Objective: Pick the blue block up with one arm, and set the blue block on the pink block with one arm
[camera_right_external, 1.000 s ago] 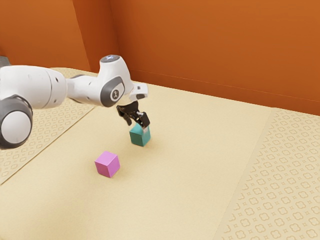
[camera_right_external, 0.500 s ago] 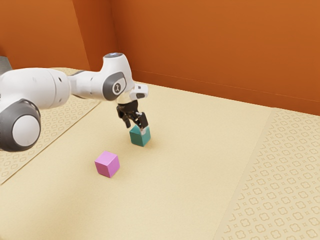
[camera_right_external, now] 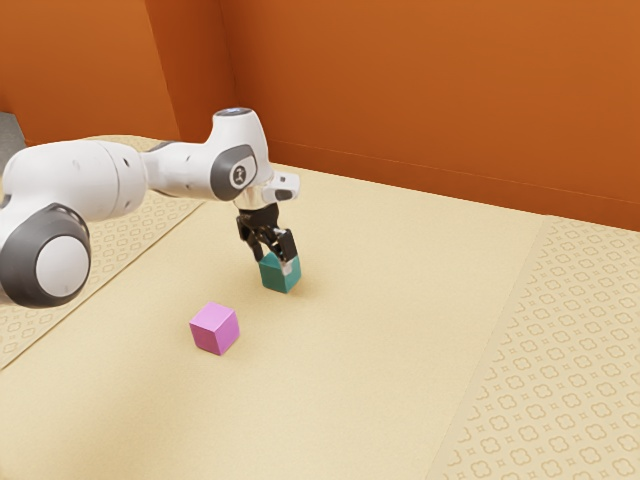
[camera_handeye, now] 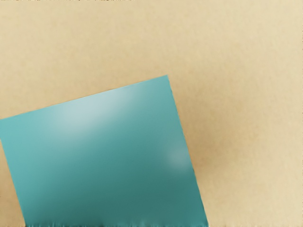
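The blue-green block point(camera_right_external: 281, 276) rests on the tan table, right under my hand. My black gripper point(camera_right_external: 275, 256) hangs just above it, open, with its fingertips down at the block's top edges on either side. In the wrist view the block point(camera_handeye: 104, 156) looms large and close below the hand, turned at a slight angle. The pink block point(camera_right_external: 215, 328) lies on the table nearer the front, toward the exterior view's left of the blue block and about one block's width away from it.
The tan table top point(camera_right_external: 400, 330) has patterned mats along its left side point(camera_right_external: 100, 250) and right side point(camera_right_external: 560, 370). An orange wall point(camera_right_external: 420, 90) runs behind the table.
My hand has sunk a little lower over the blue block, and the arm has swung slightly to the exterior view's right. Both blocks stay where they were.
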`<action>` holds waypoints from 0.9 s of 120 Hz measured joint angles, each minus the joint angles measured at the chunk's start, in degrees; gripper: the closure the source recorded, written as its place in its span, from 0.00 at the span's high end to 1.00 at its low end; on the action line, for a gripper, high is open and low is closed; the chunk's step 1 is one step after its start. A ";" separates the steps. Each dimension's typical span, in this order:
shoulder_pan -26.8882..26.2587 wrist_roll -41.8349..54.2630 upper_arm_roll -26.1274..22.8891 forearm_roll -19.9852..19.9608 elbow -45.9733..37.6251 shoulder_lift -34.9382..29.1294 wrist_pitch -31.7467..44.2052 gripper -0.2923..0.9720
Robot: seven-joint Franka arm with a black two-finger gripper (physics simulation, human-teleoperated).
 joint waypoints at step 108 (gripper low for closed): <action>0.45 0.80 0.06 -0.17 -0.41 -0.61 -0.54 0.75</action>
